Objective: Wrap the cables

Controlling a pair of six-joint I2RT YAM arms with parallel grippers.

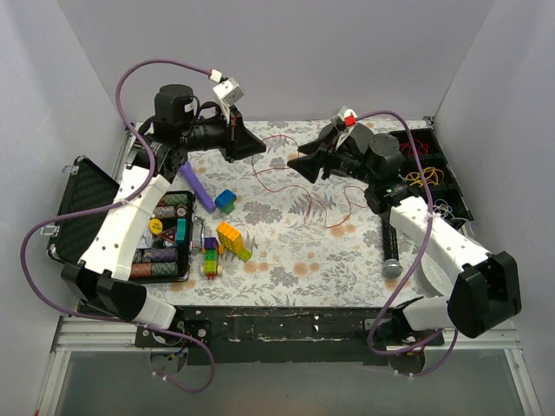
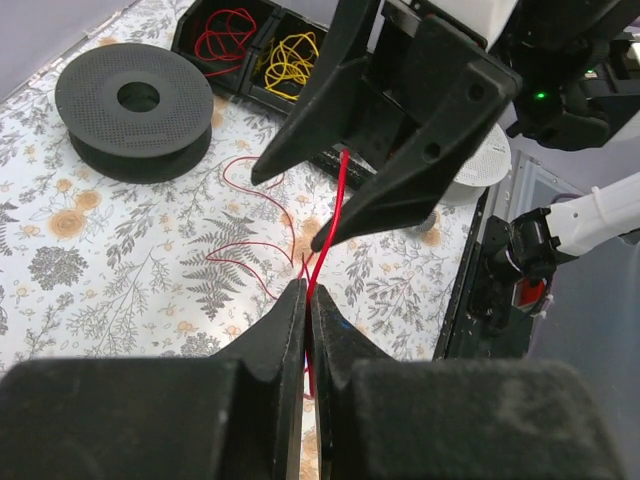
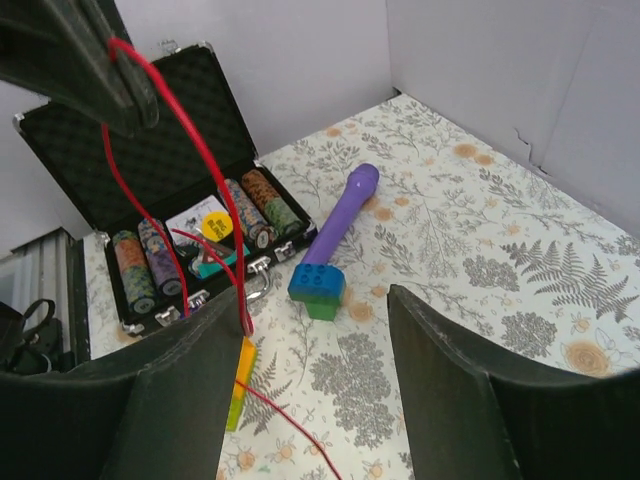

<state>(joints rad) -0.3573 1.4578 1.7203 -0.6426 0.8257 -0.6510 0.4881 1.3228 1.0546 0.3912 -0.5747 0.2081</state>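
Underneath, floral tablecloth [image 1: 290, 260] with red wire [image 2: 337, 200], pale walls [image 1: 329, 61] around.

— Where is the open black foam-lined chip case [image 1: 87, 208]?
— At the left edge of the floral-cloth table [image 1: 295, 256]. Just right of it lies the purple plastic rod [image 1: 199, 188], with the stacked toy bricks [image 1: 230, 241] nearer the arms.
— And the thin red wire [image 2: 333, 215]?
— Behind, mid-table. The black divided tray [image 2: 263, 35] sits far right.

One high, two close
Top view looks down on the whole tabletop [image 1: 286, 251]; wrist views face each other, sharing the red wire [image 2: 341, 185].
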